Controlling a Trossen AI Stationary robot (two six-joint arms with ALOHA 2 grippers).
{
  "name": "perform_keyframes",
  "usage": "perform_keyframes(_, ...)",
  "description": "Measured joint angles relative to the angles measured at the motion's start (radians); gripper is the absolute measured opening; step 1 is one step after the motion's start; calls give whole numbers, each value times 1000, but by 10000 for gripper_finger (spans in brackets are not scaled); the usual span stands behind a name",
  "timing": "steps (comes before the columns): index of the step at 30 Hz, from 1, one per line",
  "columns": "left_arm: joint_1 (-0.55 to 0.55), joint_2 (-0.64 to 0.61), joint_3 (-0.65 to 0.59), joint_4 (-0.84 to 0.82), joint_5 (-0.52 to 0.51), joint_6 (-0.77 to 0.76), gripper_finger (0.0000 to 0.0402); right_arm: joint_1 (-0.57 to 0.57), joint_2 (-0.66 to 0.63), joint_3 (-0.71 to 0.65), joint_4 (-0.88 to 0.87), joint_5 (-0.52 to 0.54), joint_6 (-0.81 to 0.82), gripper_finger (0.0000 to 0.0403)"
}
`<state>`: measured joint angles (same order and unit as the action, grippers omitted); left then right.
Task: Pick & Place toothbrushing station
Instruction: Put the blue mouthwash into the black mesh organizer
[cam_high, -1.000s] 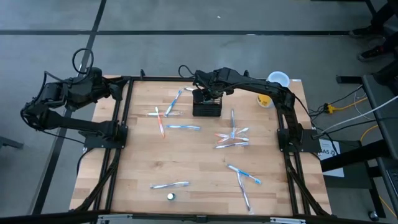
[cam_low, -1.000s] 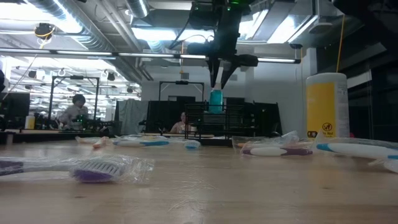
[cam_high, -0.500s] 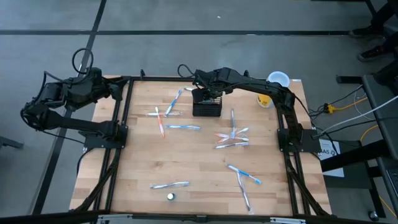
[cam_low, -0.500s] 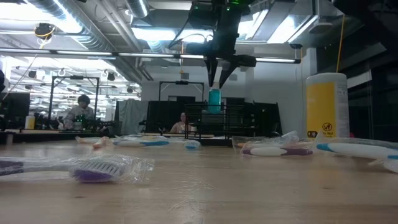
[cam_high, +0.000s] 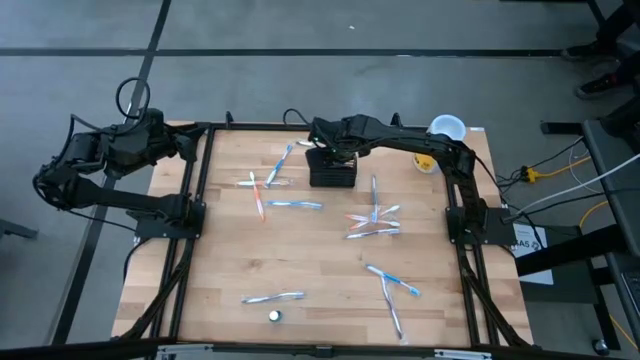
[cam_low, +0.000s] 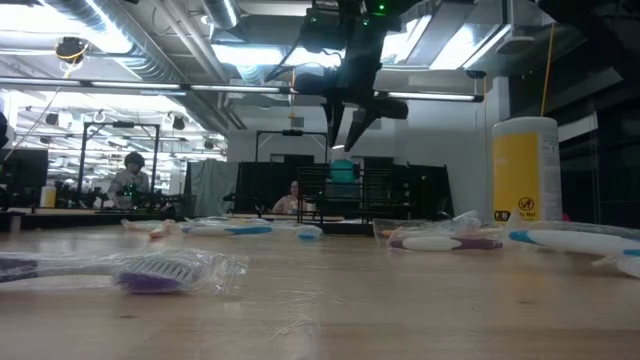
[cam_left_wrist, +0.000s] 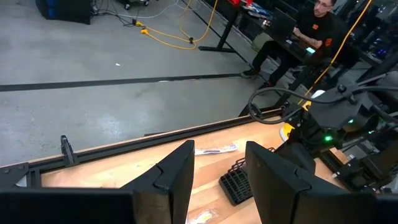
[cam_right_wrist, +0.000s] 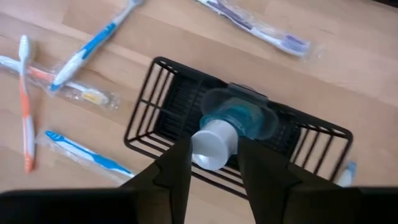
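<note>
Right end effector (cam_low: 345, 128) hangs just above the toothbrushing station (cam_high: 333, 172), fingers apart and gripping nothing; in the right wrist view its fingers (cam_right_wrist: 173, 163) frame a teal tube with a white cap (cam_right_wrist: 227, 127) that stands inside the black wire caddy, clear of both fingers

Toothbrushing station sits on the table (cam_high: 320, 260) toward the far edge, roughly mid-width, directly under the right arm's wrist. From the low view it shows as a dark wire frame (cam_low: 350, 195) with the teal tube inside (cam_low: 343, 170), end effector tips above it and not touching

Left end effector (cam_left_wrist: 217, 177) is parked off the table's left far corner, over the frame rail, fingers apart, empty. Left wrist view looks across to the caddy (cam_left_wrist: 239, 183) and the right arm beyond it

Wrapped toothbrushes lie scattered over the table: a blue one (cam_high: 283, 160) just left of the caddy, an orange one (cam_high: 259, 200) nearer the left side, a cluster (cam_high: 373, 222) right of centre, two more (cam_high: 392, 282) toward the near right, one (cam_high: 272, 297) near the front left

Yellow canister with white lid (cam_low: 524, 170) stands at the far right corner of the table, well apart from the caddy. People (cam_low: 130, 175) sit at desks in the room behind
</note>
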<state>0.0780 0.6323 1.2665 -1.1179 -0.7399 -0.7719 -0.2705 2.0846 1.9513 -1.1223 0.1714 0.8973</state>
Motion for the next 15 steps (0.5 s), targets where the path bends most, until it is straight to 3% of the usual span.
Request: perform_keyframes(15,0,0,0,0,0,0,139,-1,-6,-1,-33,84,-42,132)
